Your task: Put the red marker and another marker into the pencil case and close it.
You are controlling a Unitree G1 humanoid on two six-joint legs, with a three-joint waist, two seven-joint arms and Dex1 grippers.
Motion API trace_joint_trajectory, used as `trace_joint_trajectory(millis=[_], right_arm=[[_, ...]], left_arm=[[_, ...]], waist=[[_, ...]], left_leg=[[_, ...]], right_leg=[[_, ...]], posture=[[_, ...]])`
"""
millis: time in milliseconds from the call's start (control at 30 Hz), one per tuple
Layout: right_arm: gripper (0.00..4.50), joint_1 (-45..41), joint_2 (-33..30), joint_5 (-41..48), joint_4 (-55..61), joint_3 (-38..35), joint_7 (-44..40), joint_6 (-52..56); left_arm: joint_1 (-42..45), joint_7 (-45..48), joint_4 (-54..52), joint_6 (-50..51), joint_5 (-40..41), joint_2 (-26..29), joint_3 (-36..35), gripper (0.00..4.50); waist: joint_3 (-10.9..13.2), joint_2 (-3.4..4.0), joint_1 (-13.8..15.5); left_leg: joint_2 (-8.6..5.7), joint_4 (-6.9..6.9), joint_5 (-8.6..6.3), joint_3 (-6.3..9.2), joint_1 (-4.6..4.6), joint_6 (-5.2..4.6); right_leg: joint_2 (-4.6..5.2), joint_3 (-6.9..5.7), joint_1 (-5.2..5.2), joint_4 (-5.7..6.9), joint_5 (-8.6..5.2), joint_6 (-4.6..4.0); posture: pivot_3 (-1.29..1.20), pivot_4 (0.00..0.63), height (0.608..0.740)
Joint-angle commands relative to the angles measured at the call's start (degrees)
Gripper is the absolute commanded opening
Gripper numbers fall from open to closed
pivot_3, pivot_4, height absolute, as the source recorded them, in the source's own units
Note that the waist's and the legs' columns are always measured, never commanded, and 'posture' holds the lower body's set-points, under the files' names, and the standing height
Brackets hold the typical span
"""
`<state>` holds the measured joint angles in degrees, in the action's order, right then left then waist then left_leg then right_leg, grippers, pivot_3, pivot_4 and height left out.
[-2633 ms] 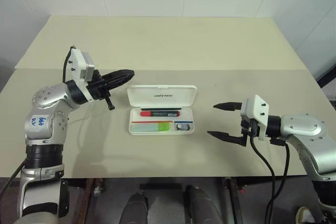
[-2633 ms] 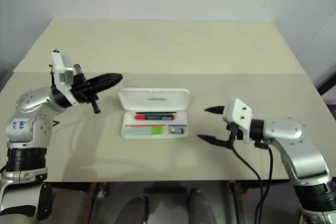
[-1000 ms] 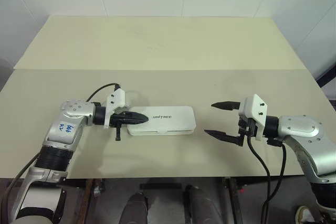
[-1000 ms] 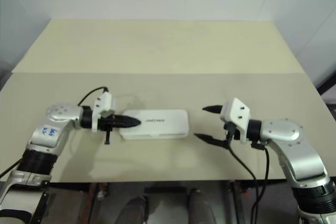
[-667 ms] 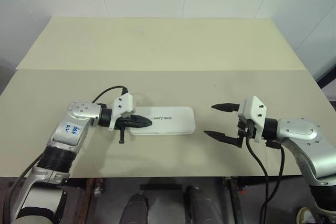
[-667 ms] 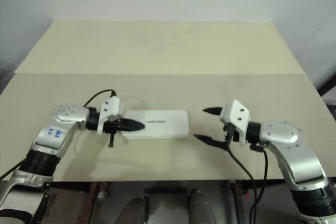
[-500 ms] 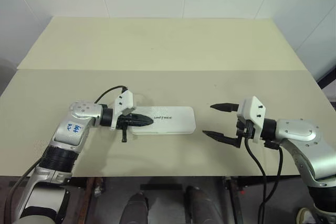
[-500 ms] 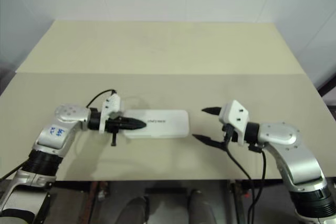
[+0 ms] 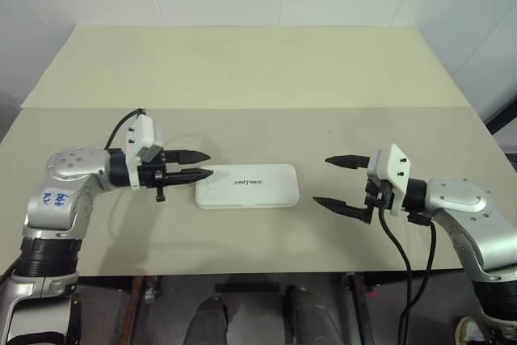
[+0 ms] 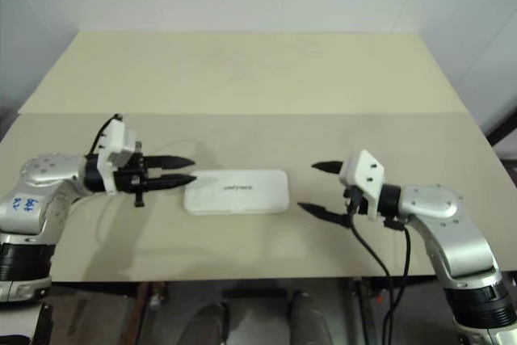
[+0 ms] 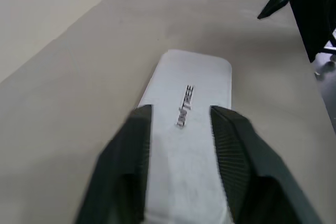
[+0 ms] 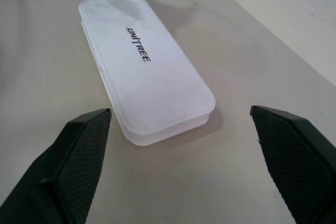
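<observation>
**Case shut, both arms standing off its ends**

We found the pencil case [image 9: 247, 187] closed and flat near the middle of the worktop [image 9: 258, 70], its long axis running left to right. Our left gripper [image 9: 195, 165] hovered just off the case's left end, fingers [image 11: 131, 156] partly apart and empty. Our right gripper [image 9: 338, 181] stood farther off the right end, fingers spread wide, holding nothing. We saw no markers outside and judged them stowed, with no move left.
</observation>
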<state>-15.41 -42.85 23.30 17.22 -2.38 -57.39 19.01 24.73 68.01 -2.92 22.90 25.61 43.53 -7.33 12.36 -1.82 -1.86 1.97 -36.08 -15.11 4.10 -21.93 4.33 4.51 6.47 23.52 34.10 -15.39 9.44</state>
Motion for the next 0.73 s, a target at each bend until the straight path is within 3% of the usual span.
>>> trace_joint_trajectory(millis=[33,200,467,733], right_arm=[[4.5,-2.45,0.08,1.24,-0.27,-0.78,-1.56,-1.89],[4.5,-5.59,-0.11,1.54,-2.67,-1.73,-2.55,-2.22],[4.5,-9.96,-0.8,-0.08,-9.14,-2.83,-2.92,-5.15],[4.5,-10.45,-1.32,0.97,-8.27,-2.67,-3.57,-3.6]], left_arm=[[-1.54,-0.81,-1.77,-2.5,0.86,0.23,-2.01,2.97],[-1.74,-2.09,-1.65,-3.43,1.26,-0.5,-2.09,4.48],[-1.6,-2.43,-1.94,-5.15,1.53,-2.2,-1.94,4.48],[-3.45,-4.66,-2.02,-7.59,-0.14,-2.24,-1.63,4.48]], waist=[[0.0,0.0,0.04],[0.0,0.0,0.1],[0.0,0.0,0.07],[0.0,0.0,-0.06]], left_leg=[[0.0,-0.01,0.0,0.0,-0.01,0.0],[0.0,-0.04,0.0,0.0,-0.01,0.0],[0.0,0.01,0.0,0.0,-0.03,0.0],[0.0,0.02,0.0,0.0,-0.03,0.0]], right_leg=[[0.0,0.0,0.0,-0.01,0.0,-0.01],[0.0,0.0,-0.01,-0.01,0.0,-0.03],[0.0,0.0,0.02,-0.01,0.02,0.0],[0.0,0.0,0.04,-0.01,0.02,0.0]], posture=[[0.0,0.15,0.74],[0.0,0.15,0.74],[0.0,0.15,0.74],[0.0,0.15,0.74]])
